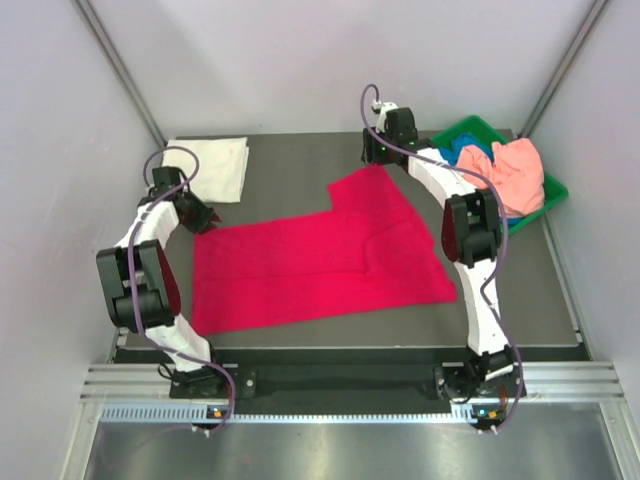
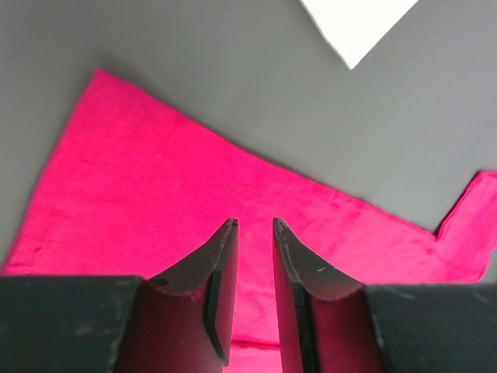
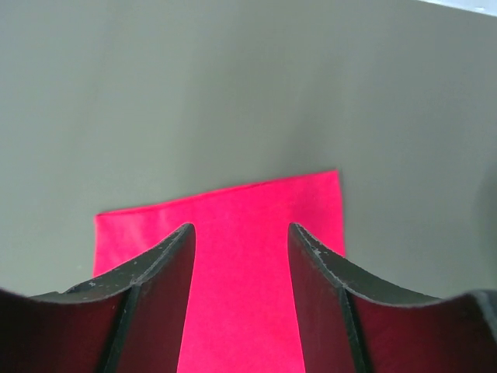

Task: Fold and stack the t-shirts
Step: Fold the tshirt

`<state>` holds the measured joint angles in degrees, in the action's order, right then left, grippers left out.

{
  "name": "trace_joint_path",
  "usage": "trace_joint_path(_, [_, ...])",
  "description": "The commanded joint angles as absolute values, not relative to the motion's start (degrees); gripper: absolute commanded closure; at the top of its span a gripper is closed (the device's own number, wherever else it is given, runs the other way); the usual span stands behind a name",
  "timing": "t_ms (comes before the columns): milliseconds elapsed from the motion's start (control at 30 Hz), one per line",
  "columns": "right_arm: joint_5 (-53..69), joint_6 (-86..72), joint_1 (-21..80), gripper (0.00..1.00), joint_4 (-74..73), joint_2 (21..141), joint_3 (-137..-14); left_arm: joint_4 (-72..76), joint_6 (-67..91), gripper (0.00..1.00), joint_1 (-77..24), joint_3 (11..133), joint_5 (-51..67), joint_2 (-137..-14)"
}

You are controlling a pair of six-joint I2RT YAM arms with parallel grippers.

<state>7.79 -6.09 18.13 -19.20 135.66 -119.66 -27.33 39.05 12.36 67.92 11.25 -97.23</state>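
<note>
crimson-red t-shirt (image 1: 310, 265) lies spread at the centre of the table (image 1: 300, 155). left gripper (image 2: 255, 224) hovers narrow and empty over its left edge. right gripper (image 3: 241, 229) stands wide above the far sleeve (image 3: 233, 210). pinch both edges fully, lift evenly, fold without wrinkles.

The blue cloth shirt (image 1: 458, 155) is mostly hidden under the salmon-pink cloth shirt (image 1: 515, 172) in the green plastic bin (image 1: 472, 126). The left wrist view's top edge cuts the white folded shirt (image 2: 361, 23) to one corner; its bottom edge cuts the crimson-red cloth shirt (image 2: 155, 194).
</note>
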Motion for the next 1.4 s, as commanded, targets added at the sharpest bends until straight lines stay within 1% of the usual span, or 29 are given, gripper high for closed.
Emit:
trace_joint_path(0, [10.46, -4.57, 17.14, 0.48, -17.84, 138.76, -126.12, -21.89, 39.81, 0.71, 13.18, 67.59, 8.35, -93.08])
trace_joint_path(167, [11.77, -8.26, 15.03, 0.48, -14.07, 141.85, -127.09, -21.54, 40.78, 0.71, 13.36, 66.98, 7.21, -92.99])
trace_joint_path(233, [11.78, -9.31, 14.59, 0.46, -12.66, 143.87, -128.23, -20.48, 41.74, 0.71, 13.45, 65.57, 6.24, -92.99])
trace_joint_path(367, [12.92, -12.47, 12.66, 0.45, -13.27, 149.05, -132.97, -17.58, 43.68, 0.71, 13.45, 63.20, 7.73, -93.51])
trace_joint_path(533, [12.04, -13.36, 11.43, 0.44, -14.50, 150.12, -133.86, -17.14, 43.77, 0.72, 13.45, 62.93, 7.21, -94.92])
trace_joint_path(800, [18.10, -11.34, 11.34, 0.46, -16.79, 150.47, -134.03, -17.14, 44.21, 0.72, 13.54, 63.02, 6.50, -95.54])
trace_joint_path(1167, [20.74, -14.15, 11.51, 0.51, -19.86, 152.40, -135.70, -17.93, 45.09, 0.72, 13.53, 64.51, 7.74, -95.36])
trace_joint_path(1367, [19.78, -14.76, 11.95, 0.52, -20.91, 153.19, -136.93, -17.40, 45.79, 0.72, 13.89, 62.41, 8.00, -94.66])
